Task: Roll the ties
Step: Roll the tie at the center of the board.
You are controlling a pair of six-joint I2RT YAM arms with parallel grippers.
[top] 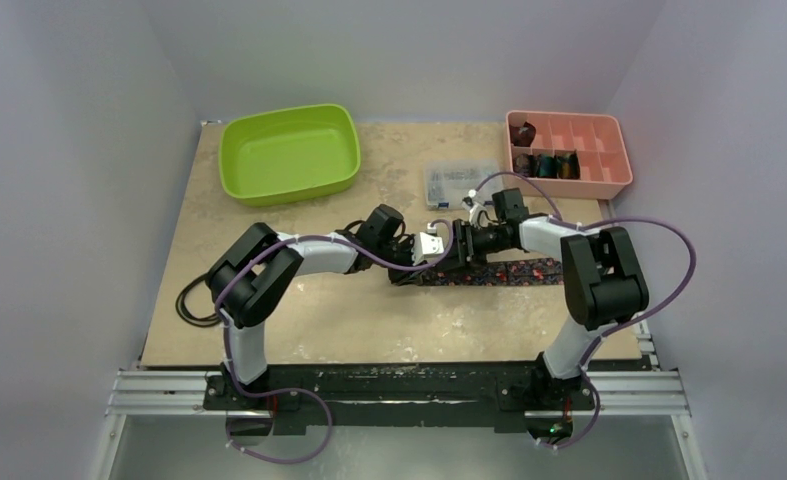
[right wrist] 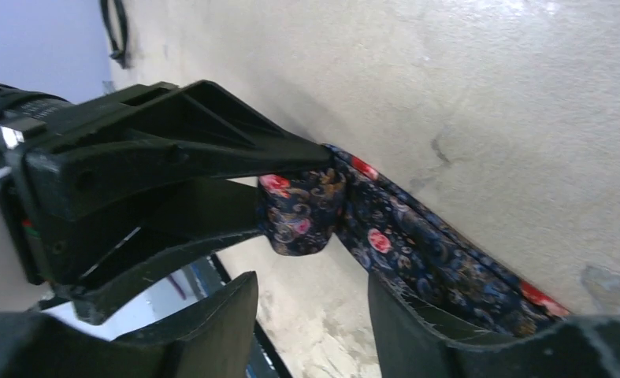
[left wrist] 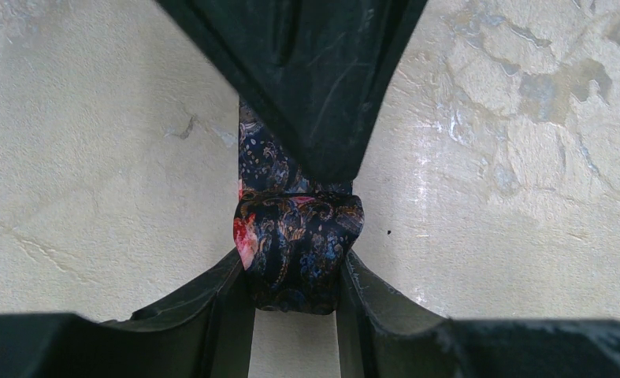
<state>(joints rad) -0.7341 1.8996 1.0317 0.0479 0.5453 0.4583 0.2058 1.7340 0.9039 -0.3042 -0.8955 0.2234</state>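
A black tie with red-pink floral dots [top: 514, 271] lies flat across the middle of the table. Its left end is rolled into a small coil [left wrist: 297, 246]. My left gripper [left wrist: 295, 293] is shut on that coil, one finger on each side. The coil also shows in the right wrist view [right wrist: 300, 214], held by the left gripper's fingers [right wrist: 172, 150]. My right gripper [right wrist: 310, 315] is open just to the right of the coil, its right finger over the flat tie [right wrist: 440, 264]. In the top view the two grippers meet: left [top: 431, 258], right [top: 461, 250].
A pink divided tray [top: 609, 170] at the back right holds several small rolled ties [top: 546, 164]. A clear plastic box [top: 457, 184] sits behind the grippers. A green bin [top: 289, 152] stands at the back left. A black cable [top: 194, 303] lies by the left edge.
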